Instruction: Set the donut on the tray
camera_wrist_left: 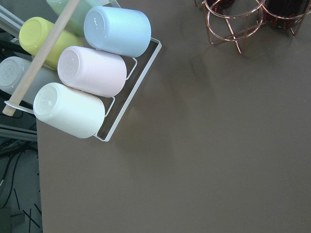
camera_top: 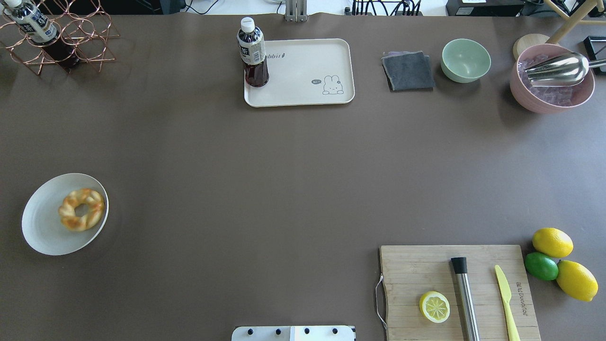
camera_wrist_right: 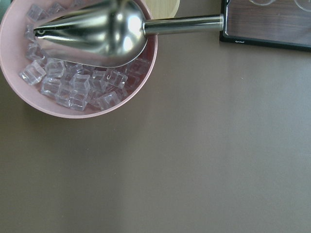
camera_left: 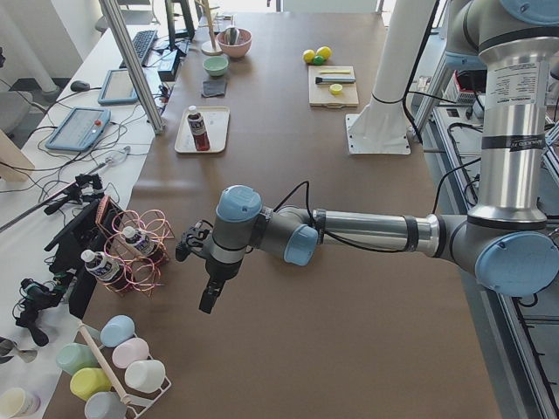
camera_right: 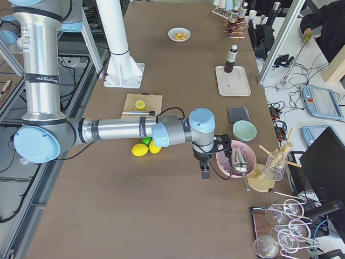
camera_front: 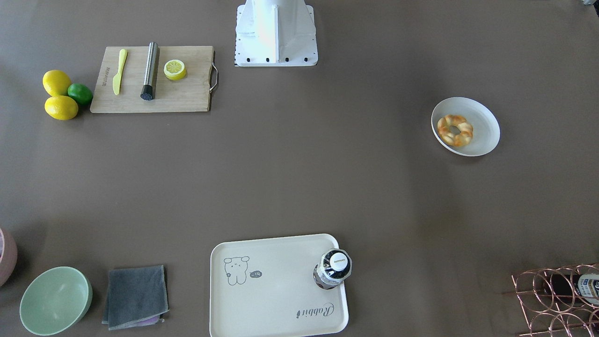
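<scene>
The donut (camera_front: 455,130) lies in a round white bowl (camera_front: 486,122) on the robot's left side of the table; it also shows in the overhead view (camera_top: 81,209). The cream Rabbit tray (camera_front: 276,290) lies at the table's far edge, also in the overhead view (camera_top: 303,66), with a dark drink bottle (camera_top: 253,52) standing on one corner. My left gripper (camera_left: 210,297) hangs over the table's left side, far from the donut. My right gripper (camera_right: 205,171) hangs near the pink ice bowl. I cannot tell whether either is open or shut.
A wooden cutting board (camera_top: 459,289) holds a lemon half, a steel muddler and a yellow knife; lemons and a lime (camera_top: 542,265) lie beside it. A grey cloth (camera_top: 408,71), a green bowl (camera_top: 466,60), a pink ice bowl with scoop (camera_wrist_right: 77,58), a copper bottle rack (camera_top: 57,40) and a cup rack (camera_wrist_left: 87,82) line the edges.
</scene>
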Available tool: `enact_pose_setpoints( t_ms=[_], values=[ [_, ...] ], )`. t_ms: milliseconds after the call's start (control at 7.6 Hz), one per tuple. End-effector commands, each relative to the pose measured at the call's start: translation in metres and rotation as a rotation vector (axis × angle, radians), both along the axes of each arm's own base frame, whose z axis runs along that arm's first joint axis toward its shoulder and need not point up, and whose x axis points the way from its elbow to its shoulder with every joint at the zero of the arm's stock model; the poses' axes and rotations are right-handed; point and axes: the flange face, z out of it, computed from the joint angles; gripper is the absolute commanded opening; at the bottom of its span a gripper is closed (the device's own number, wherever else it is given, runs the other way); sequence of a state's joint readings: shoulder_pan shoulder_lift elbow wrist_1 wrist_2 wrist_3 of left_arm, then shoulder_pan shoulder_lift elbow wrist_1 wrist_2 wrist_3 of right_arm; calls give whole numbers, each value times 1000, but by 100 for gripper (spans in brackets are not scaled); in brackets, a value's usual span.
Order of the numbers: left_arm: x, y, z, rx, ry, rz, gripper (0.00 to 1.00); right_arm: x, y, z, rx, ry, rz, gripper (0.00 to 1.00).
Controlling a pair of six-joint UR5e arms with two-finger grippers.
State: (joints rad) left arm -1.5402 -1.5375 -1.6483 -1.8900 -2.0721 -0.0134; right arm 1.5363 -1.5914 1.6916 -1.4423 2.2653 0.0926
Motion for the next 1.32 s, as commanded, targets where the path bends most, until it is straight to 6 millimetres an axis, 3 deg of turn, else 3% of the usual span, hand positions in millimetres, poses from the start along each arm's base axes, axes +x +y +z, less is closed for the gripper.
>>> enact_pose_setpoints(
  t_ms=[0,526,921,1184],
  values=[
    [1,-2,1,-1,0,3,98,0,4,1,-9,-6,6,100],
    [6,-2,22,-33,3,-1,98,-1,3,-3,3,-10,0,100],
    [8,-1,27,-5,21,0,98,-1,10,6,-20,-12,3,100],
    [21,9,24,-33,184,57,98,-2,14,9,-31,-34,0,100]
  ],
)
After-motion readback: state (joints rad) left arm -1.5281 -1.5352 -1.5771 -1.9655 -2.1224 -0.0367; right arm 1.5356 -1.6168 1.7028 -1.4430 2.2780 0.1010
